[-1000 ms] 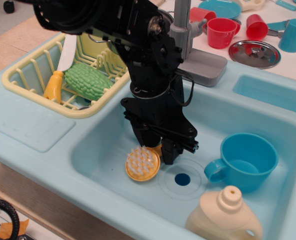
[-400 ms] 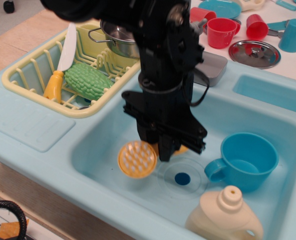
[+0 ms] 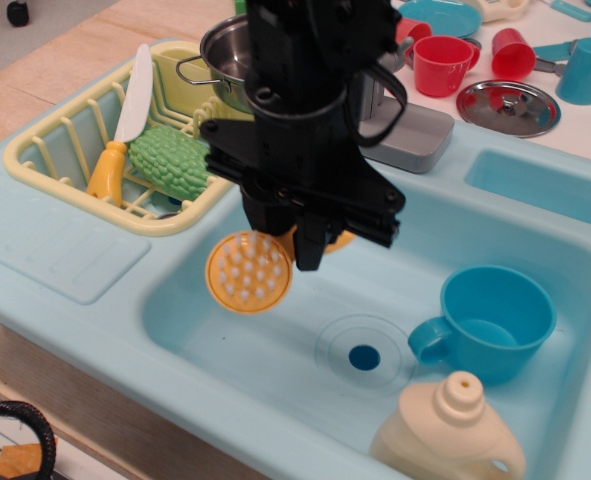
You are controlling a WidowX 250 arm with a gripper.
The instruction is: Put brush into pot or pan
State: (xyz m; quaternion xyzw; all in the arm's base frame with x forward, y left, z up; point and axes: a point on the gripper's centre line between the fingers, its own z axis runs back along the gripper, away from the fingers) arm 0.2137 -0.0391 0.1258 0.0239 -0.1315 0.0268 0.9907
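Observation:
My black gripper (image 3: 310, 245) is shut on the handle of the yellow-orange brush (image 3: 249, 272) and holds it in the air above the left side of the light-blue sink (image 3: 225, 350). The brush's round head hangs to the left of my fingers with its white bristles facing the camera. The shiny steel pot (image 3: 225, 58) stands in the back corner of the yellow dish rack (image 3: 50, 170), behind my arm, which hides most of it. The brush is well below and in front of the pot.
A white knife with a yellow handle (image 3: 123, 125) and a green bumpy vegetable (image 3: 170, 165) lie in the rack. A blue cup (image 3: 495, 320) and a cream bottle (image 3: 455, 430) stand in the sink at right. Red cups (image 3: 443, 62) and a steel lid (image 3: 508, 106) stand behind.
My gripper has lifted the brush off the sink floor and carried it up and to the left. The brush head has turned its bristles toward the camera. The pot has come into view.

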